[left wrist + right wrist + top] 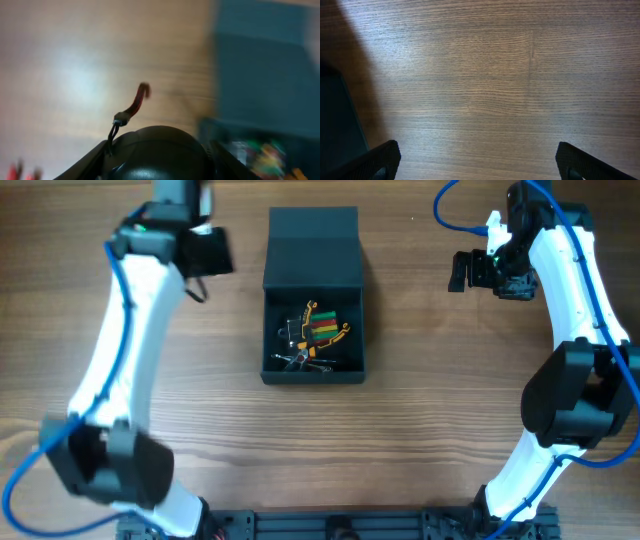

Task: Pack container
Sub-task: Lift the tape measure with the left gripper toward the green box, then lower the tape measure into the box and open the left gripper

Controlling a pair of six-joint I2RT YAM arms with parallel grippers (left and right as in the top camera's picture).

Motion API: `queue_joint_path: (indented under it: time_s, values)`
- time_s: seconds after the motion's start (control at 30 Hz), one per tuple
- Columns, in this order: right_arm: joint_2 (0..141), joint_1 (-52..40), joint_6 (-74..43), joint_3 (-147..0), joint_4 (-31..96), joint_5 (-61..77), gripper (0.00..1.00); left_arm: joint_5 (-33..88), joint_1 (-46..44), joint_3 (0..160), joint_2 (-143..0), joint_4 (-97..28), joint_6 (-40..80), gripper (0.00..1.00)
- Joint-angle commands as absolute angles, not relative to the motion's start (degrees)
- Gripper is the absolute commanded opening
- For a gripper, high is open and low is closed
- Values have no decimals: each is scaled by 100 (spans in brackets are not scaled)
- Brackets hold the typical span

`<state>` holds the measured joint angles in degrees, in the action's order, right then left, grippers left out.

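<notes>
Container: the container (313, 376) is sitting open between the two arms, just beside the left pincer (207, 251) on its inner side and well apart from the right pincer (462, 272).
Done: hand tools (315, 335) are lying inside.
Remaining: the lid (312, 240) is standing back — closing is probably outstanding.
Left pincer: about half open.
Right pincer: gaping wide, empty, over bare table (485, 75).
Views: the overhead is showing the contents sharply; the left wrist is blurring them; the right wrist is catching only a dark edge beside one finger.
</notes>
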<state>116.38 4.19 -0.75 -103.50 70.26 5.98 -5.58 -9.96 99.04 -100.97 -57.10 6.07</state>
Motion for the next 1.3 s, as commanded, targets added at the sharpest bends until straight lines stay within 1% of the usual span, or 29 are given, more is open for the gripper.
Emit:
queue_joint_path:
  time_s: [0.0,0.07,0.27,0.77,1.13,1.17,1.2,1.27]
  values:
    - [11695,419,-16,-10337,7011,690,100,-587,-1896,9924,-9824,-5758,-1203,4]
    - [11695,419,-12,-10337,7013,690,100,-587,-2204,9922,-9878,-5900,-1621,4]
    - [11695,419,-5,-10337,7008,690,100,-580,-2626,9922,-10228,-6117,-1763,4]
    - [11695,421,106,-10337,7013,687,100,-541,-2589,9922,-11716,-6396,-1732,4]
    - [11695,421,141,-10337,7063,687,100,-325,-2397,9922,-12173,-6482,-1584,4]
    - [11695,421,139,-10337,7076,687,100,-255,-2368,9922,-12182,-6482,-1584,5]
    - [11695,421,143,-10337,7081,687,100,-213,-2340,9922,-12184,-6479,-1586,11]
    - [11695,421,143,-10337,7083,687,100,-207,-2296,9922,-12184,-6475,-1586,30]
